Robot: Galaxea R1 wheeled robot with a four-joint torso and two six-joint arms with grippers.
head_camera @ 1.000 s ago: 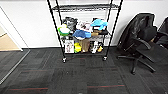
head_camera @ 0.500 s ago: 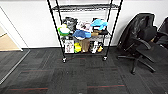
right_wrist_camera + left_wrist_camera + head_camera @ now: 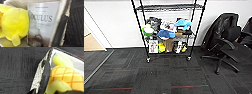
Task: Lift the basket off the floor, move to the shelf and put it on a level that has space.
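The head view shows the shelf (image 3: 167,30) standing on the floor (image 3: 166,77) against the wall; the left wrist view shows the basket (image 3: 38,77) holding a yellow plush (image 3: 65,77). The right wrist view shows a book (image 3: 42,23) reading "OCULUS" inside; whether each tool is open or closed, I cannot tell.

Ahead of you stands the shelf (image 3: 169,30), a tall black wire rack on thin posts with small casters, set against a white wall (image 3: 114,22). Its upper tier (image 3: 169,7) looks bare, while the lower tiers are crowded: a blue plush item (image 3: 183,23), a green and white object (image 3: 147,30), a blue bundle (image 3: 165,34), and small things on the bottom tier that are too blurred to tell. To the right of the rack sits a black office chair (image 3: 229,42) with a dark jacket over its back. The floor (image 3: 166,77) is dark grey carpet with thin red lines, and tan wooden flooring (image 3: 91,43) shows at the far left.
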